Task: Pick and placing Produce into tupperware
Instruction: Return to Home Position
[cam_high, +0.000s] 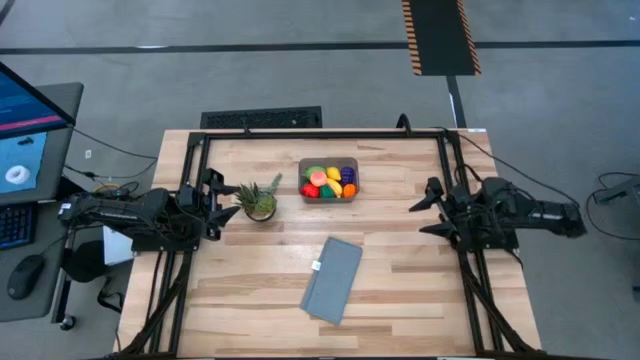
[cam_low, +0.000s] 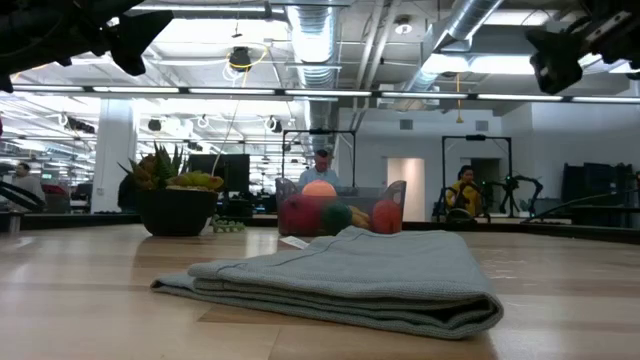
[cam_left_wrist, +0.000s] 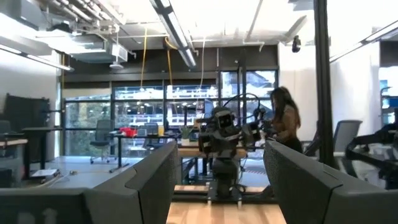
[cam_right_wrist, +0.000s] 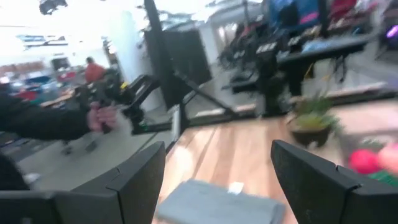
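Pale wood planks make up the table (cam_high: 400, 290), grain running along its length, dark metal rails down both sides.

Tupperware (cam_high: 303, 168) — small rectangular tub with rounded corners and smoky translucent walls — stands upright toward the far edge, near the middle. Produce (cam_high: 328, 184) lies heaped inside it: glossy bite-sized plastic pieces in red, orange, yellow and light green, plus one purple. From table height, a round orange-pink piece tops the heap, and red shapes show dimly through the tub wall.

Potted plant (cam_high: 259, 200) is near the tub on its left, not touching it; stiff spiky green leaves, small dark pot.

Folded cloth (cam_high: 333, 279) — grey-blue, soft and matte, layered edges, small white tag at one side — lies flat nearer the front edge at an angle, well apart from the tub.

Left gripper (cam_high: 222, 205) is at the table's left side, raised off the wood, just beside the plant; dark fingers spread apart, nothing between them.

Right gripper (cam_high: 420, 208) is at the right side, also raised, fingers spread and empty, well apart from the tub
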